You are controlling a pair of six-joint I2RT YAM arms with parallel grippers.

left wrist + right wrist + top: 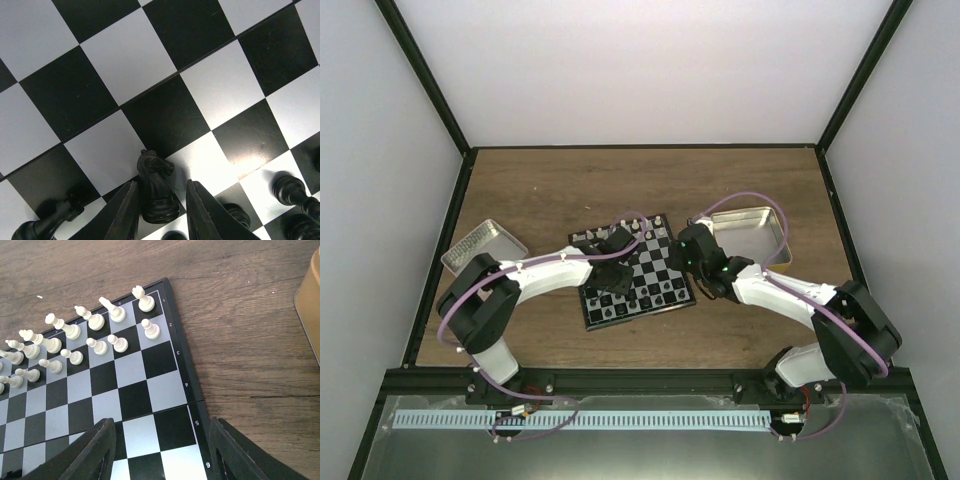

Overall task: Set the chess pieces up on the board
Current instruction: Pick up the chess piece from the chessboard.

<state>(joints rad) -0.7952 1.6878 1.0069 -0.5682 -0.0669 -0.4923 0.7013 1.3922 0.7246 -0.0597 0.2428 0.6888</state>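
The board (665,262) lies mid-table, black and grey-white checks. In the left wrist view my left gripper (162,184) is open and straddles a black knight (156,187) that lies tipped over on the board (125,65); the left finger is at the knight, and a gap shows at the right finger. Other black pieces (289,191) stand near it, and one (47,222) leans at the lower left. My right gripper (162,429) is open and empty, low over the board's right edge (182,365). White pieces (100,320) stand in two rows at the far side.
An open metal tin (483,245) lies left of the board, and another (752,228) lies at its right, seen as a gold wall (307,305) in the right wrist view. Both arms reach over the board. Bare wood table (250,340) surrounds it.
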